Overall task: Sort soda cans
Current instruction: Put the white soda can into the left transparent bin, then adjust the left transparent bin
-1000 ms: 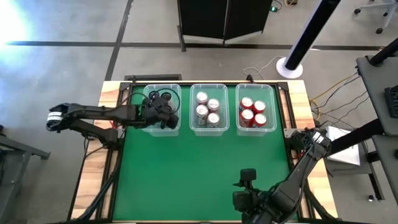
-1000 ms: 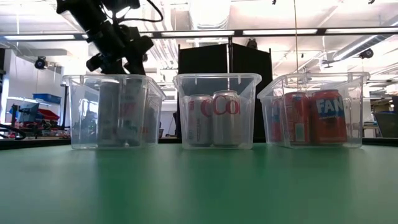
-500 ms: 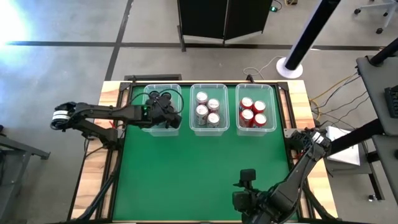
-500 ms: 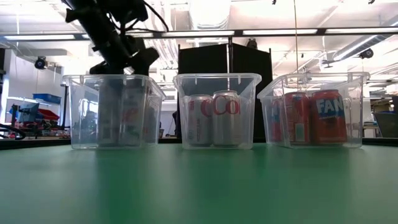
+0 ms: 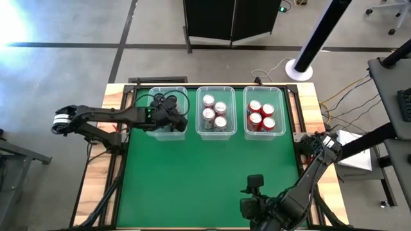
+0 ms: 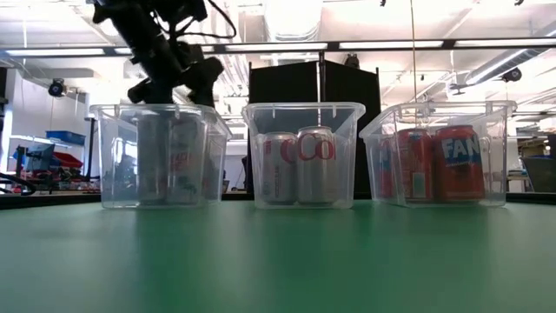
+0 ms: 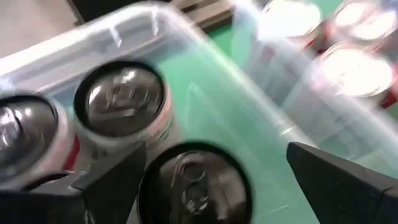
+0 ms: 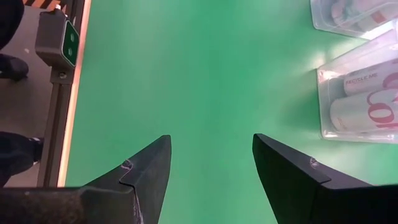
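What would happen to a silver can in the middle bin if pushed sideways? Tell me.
The silver cans stand upright, packed together, so one would probably nudge its neighbours rather than tip. The middle bin walls should stop it. On its side, the round body would likely roll.

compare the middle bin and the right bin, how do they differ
The middle bin holds silver-white cans; the right bin holds red cans. In the low view the middle bin's front cans carry red script lettering, while a front can in the right bin has a blue label patch. Both are clear plastic, upright in one row, each with four silver tops showing from above.
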